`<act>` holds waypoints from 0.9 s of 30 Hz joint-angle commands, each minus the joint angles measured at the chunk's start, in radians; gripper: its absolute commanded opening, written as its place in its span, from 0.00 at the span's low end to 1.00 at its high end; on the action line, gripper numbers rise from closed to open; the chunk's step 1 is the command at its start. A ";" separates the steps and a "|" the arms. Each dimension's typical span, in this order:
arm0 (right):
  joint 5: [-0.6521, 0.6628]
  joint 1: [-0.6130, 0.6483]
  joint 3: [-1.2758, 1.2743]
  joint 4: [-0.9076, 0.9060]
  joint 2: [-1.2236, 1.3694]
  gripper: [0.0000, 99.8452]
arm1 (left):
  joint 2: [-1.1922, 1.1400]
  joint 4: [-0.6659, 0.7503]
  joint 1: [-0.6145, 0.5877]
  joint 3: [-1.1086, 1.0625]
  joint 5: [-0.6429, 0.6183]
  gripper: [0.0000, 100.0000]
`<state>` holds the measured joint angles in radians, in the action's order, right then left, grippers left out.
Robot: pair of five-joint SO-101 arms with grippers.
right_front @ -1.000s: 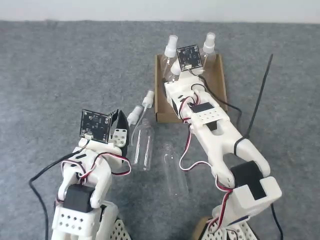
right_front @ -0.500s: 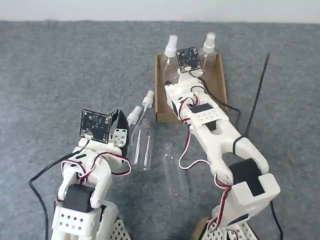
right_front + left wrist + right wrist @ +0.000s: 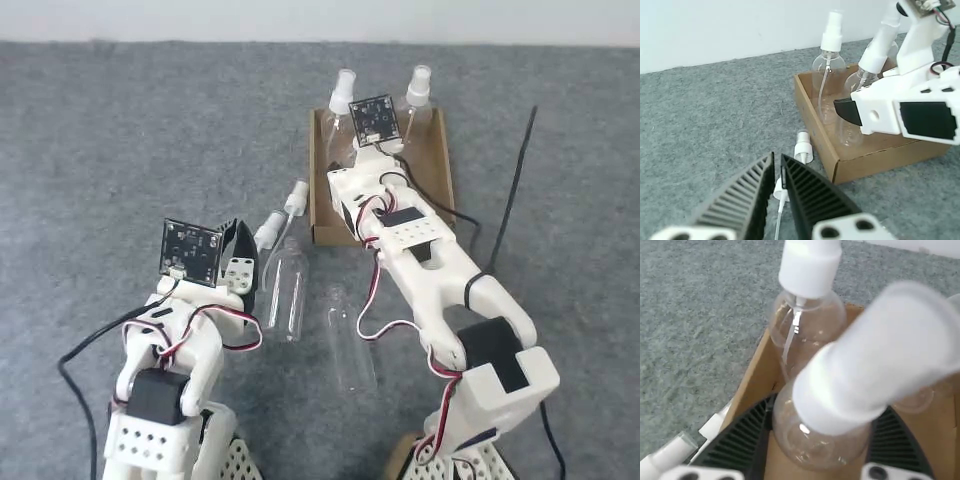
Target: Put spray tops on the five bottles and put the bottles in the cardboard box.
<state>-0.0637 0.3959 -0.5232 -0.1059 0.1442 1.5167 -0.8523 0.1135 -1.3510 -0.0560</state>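
Note:
The cardboard box (image 3: 441, 182) lies at the back of the grey mat. Two clear bottles with spray tops (image 3: 343, 92) (image 3: 418, 86) stand at its far end. My right gripper (image 3: 820, 432) is part open around a third topped bottle (image 3: 815, 442) inside the box, beside the far left bottle (image 3: 807, 320). My left gripper (image 3: 777, 160) sits well above the mat, shut on a loose white spray top (image 3: 780, 188) whose tube hangs down. Another loose spray top (image 3: 802, 150) lies just past it, near the box corner. Two bare bottles (image 3: 285, 285) (image 3: 348, 342) lie on the mat between the arms.
The box's near wall (image 3: 860, 161) rises close ahead of my left gripper. The right arm (image 3: 430, 265) stretches over the mat from the front right to the box. A black cable (image 3: 512, 215) trails right of the box. Open mat spreads to the far left.
The right arm has shifted slightly, and the third bottle's top has slipped under its camera board. The left arm and the loose bottles have not moved.

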 commanded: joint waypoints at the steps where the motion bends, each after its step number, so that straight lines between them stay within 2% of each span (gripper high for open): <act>1: 0.009 0.007 0.078 0.005 -0.019 0.23 | 0.015 0.029 -0.005 0.012 -0.005 0.01; 27: 0.008 0.041 0.078 0.004 -0.019 0.23 | 0.015 0.029 -0.005 0.012 -0.005 0.01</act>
<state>-0.0637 0.4312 -0.5109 -0.1059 0.1458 1.5167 -0.8523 0.1135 -1.3510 -0.0560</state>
